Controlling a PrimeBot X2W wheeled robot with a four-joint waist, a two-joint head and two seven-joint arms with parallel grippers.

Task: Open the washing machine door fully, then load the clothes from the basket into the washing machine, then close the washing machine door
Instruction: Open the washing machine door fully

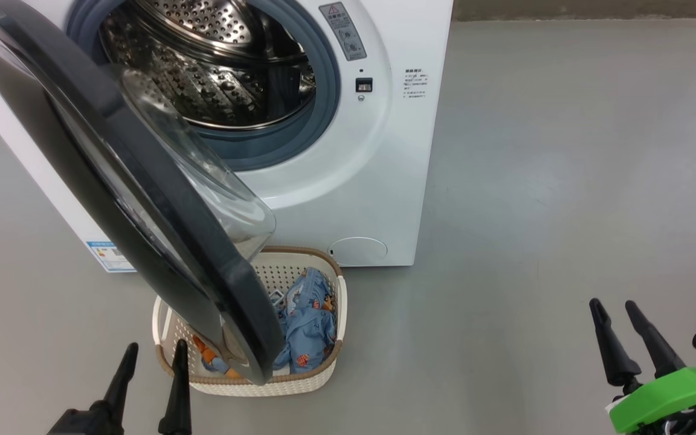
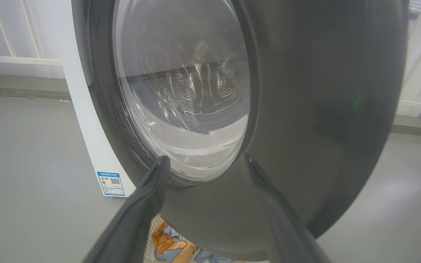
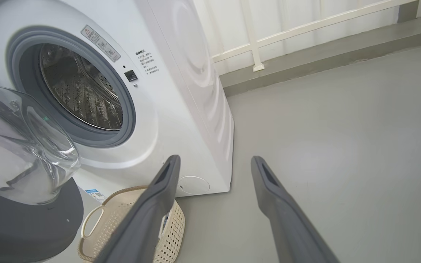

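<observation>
The white washing machine (image 1: 354,169) stands with its steel drum (image 1: 215,66) exposed. Its door (image 1: 142,181), black-rimmed with a bulging glass bowl, swings out toward me, partly open, and hangs over the cream basket (image 1: 336,314) on the floor. Light blue and orange clothes (image 1: 309,320) lie in the basket, partly hidden by the door. My left gripper (image 1: 154,353) is open, low at the left, just in front of the door's outer face (image 2: 305,109). My right gripper (image 1: 617,311) is open over bare floor at the far right, with nothing between its fingers (image 3: 272,182).
Grey floor (image 1: 565,181) spreads wide to the right of the machine. A white railing (image 3: 254,44) and low kerb run behind it. The basket (image 3: 130,219) sits tight against the machine's front, under the door's edge.
</observation>
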